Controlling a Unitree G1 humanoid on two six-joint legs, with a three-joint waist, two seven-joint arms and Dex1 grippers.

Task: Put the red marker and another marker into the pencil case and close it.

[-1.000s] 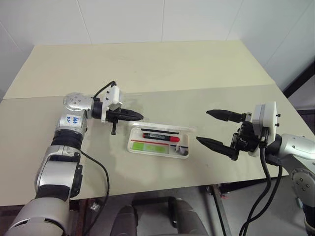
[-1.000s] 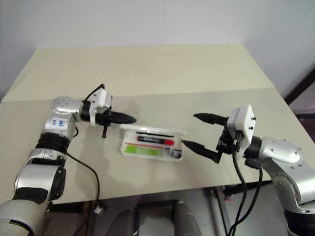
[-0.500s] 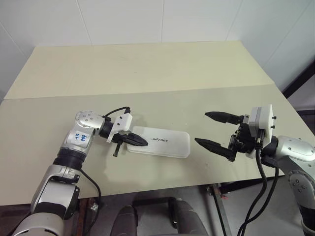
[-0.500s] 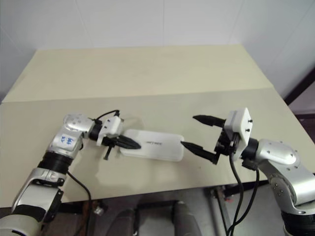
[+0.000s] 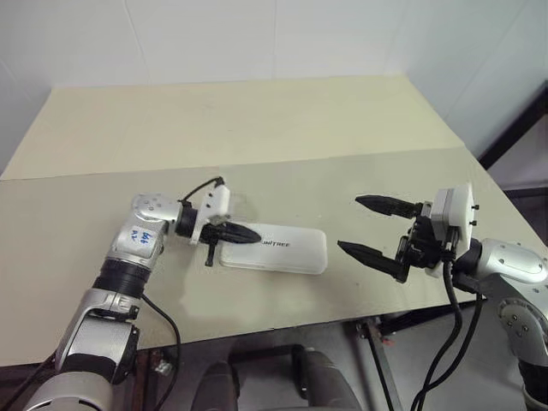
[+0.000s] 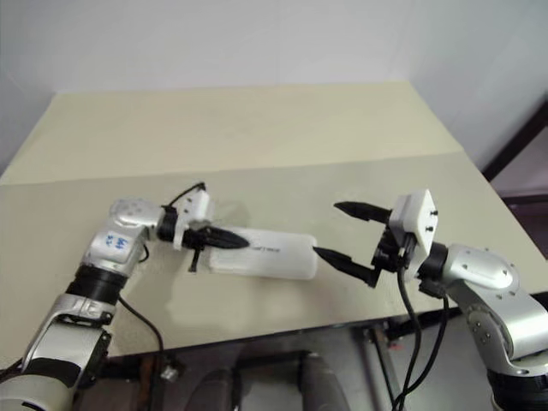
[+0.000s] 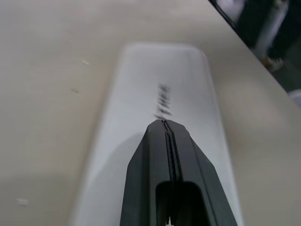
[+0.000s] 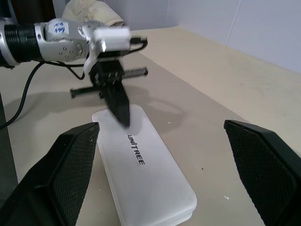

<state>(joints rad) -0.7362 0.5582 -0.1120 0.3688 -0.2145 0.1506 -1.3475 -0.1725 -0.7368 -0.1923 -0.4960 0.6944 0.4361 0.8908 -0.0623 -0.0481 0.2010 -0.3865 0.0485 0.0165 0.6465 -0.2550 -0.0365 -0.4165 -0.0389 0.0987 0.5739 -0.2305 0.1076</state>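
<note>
Beige table [image 5: 257, 120], closed pencil case [image 5: 282, 251], left end effector [image 5: 253, 232] on lid

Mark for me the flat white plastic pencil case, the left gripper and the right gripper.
flat white plastic pencil case [image 5: 287, 250], left eye view, middle of closed lid.
left gripper [image 5: 254, 233], left eye view, tip of its shut black fingers, over the lid.
right gripper [image 5: 349, 225], left eye view, gap midway between open fingertips.

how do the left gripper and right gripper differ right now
The left gripper is shut, its fingers pressed together; the right gripper is open, its fingers spread wide. The left gripper's tip sits over the lid of the closed pencil case near one end; the right gripper hangs beside the case's other end, apart from it. Both have two black fingers and point toward the case.
</note>
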